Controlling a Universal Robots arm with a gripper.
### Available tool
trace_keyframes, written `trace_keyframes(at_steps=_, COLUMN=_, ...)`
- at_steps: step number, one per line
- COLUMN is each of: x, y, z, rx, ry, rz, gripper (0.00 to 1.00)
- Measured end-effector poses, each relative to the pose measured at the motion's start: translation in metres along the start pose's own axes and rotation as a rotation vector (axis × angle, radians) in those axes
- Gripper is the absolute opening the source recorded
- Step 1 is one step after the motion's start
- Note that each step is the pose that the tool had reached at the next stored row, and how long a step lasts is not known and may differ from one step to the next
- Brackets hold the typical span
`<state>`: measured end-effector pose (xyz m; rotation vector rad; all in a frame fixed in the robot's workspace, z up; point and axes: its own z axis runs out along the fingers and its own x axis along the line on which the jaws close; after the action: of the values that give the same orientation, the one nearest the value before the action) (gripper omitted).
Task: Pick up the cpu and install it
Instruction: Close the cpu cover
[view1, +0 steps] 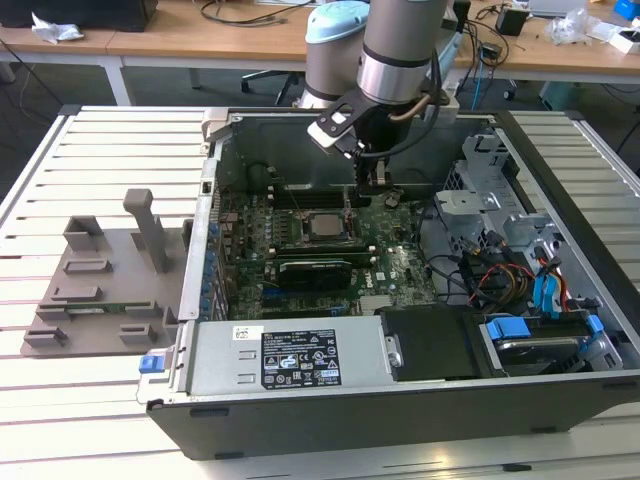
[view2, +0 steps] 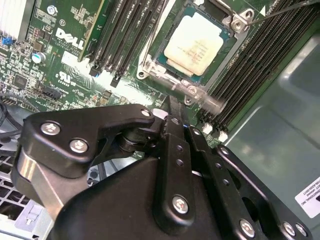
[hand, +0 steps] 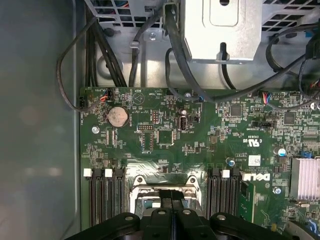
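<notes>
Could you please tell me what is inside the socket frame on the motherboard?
The cpu lies flat inside the socket frame, its silver top facing up. Whatever lies beneath it cannot be seen, because the chip covers it.

Cpu (view2: 194, 44) in socket (view2: 226, 54), seemingly flat; tool (view1: 373, 183) near.

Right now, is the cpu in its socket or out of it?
In. In the second wrist view the cpu lies flat inside the socket on the motherboard, its pale metal top uncovered.
</notes>
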<state>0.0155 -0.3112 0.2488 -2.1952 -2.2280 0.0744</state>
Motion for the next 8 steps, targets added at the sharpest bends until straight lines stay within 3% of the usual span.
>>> trace_keyframes(at_steps=8, x=0.0001, y=-0.0066, z=0.0017, rx=0.0000, ry=0.0001, rz=0.000, gripper=0.11)
